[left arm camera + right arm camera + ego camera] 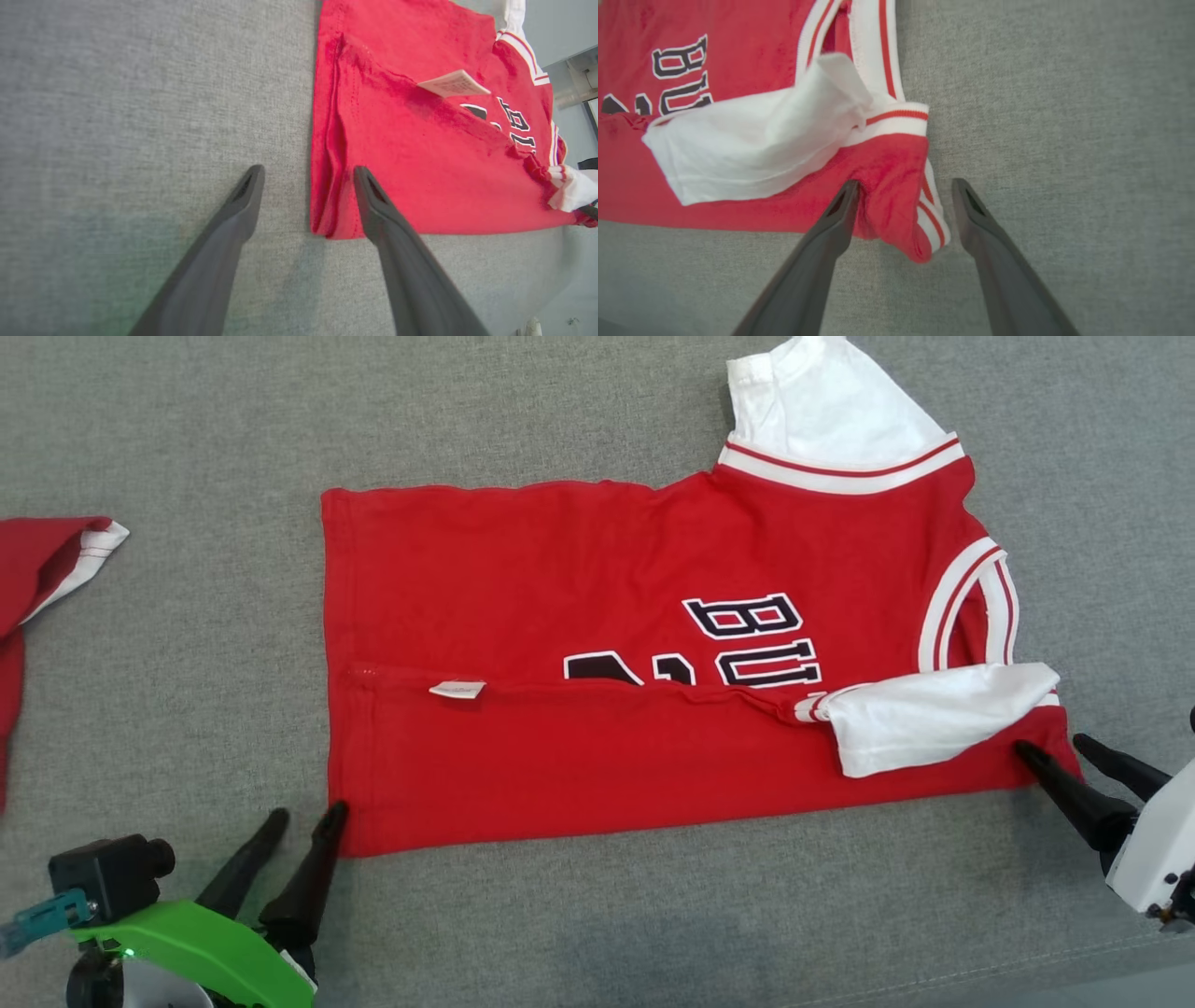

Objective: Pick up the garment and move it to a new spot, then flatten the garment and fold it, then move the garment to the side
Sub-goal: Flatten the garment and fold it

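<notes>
The red shirt [579, 616] [420, 163] [738, 46] lay spread across the middle of the grey surface [187, 429], collar toward its right side. Its near long edge was folded up over the front, with a white sleeve [934, 719] [752, 149] and a small label [457, 690] [453, 84] on top.

The left gripper [309, 812] [308, 170] was at the shirt's near left corner, fingers spread apart and grasping nothing, one over the cloth and one over bare surface. The right gripper [1052, 744] [905, 183] was at the near right corner, also spread wide, the bunched corner loose between its fingers.

Another red cloth [37, 569] lay at the surface's left edge.
</notes>
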`<state>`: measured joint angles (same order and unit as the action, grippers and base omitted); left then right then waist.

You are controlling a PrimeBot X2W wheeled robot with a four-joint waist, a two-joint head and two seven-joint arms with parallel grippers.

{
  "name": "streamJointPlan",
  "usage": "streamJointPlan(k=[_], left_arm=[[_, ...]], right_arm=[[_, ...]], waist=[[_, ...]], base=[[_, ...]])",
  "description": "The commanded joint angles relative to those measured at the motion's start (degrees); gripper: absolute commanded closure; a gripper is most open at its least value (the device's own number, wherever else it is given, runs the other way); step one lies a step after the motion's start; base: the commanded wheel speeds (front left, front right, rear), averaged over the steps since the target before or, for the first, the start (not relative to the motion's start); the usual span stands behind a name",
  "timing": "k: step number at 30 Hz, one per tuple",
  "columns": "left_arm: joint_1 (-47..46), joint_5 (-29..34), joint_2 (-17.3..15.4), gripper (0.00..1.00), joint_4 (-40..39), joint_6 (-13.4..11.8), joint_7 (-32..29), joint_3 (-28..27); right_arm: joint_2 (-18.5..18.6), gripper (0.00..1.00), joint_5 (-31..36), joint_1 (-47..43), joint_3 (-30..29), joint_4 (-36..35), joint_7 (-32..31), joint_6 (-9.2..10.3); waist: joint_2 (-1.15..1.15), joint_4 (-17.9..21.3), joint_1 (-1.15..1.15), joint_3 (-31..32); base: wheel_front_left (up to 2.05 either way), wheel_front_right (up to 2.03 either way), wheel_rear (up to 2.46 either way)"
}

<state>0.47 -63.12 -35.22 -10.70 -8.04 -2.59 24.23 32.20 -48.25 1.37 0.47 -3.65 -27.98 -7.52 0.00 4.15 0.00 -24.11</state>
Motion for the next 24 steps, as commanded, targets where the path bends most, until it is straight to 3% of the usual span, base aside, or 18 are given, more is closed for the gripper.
streamJointPlan(k=[1,5,10,18,24], left_arm=[[0.25,2.49,-0.3,0.0,0.14,-1.03,1.78,-0.48],[-0.36,8.44,0.26,0.0,-0.13,-4.47,7.67,-1.38],[-2.12,12.89,2.62,0.0,0.02,-6.53,13.6,-1.61],[-5.0,20.53,6.72,0.0,6.44,-6.64,17.41,-1.66],[-5.24,28.57,11.97,0.0,11.0,-3.66,17.75,-5.39]], right_arm=[[0.53,0.0,0.92,-0.93,-0.2,-0.38,1.37,0.05],[1.19,0.0,3.16,-2.62,-1.69,-2.58,6.35,0.04],[0.13,0.0,8.8,-3.83,-3.47,-6.14,14.68,0.02],[-6.67,0.0,20.93,-1.69,-3.17,-4.32,31.19,0.04],[-12.17,0.0,28.15,-0.31,-1.44,2.4,40.77,0.04]], waist=[[0.0,0.15,0.0,1.41],[0.0,-0.23,0.0,4.01],[0.0,-0.69,0.0,7.23],[0.0,-1.2,0.0,10.7],[0.0,-1.42,0.0,12.77]], base=[[0.0,0.0,0.0],[0.0,0.0,0.0],[0.0,0.0,0.0],[0.0,0.0,0.0],[0.0,0.0,0.0]])
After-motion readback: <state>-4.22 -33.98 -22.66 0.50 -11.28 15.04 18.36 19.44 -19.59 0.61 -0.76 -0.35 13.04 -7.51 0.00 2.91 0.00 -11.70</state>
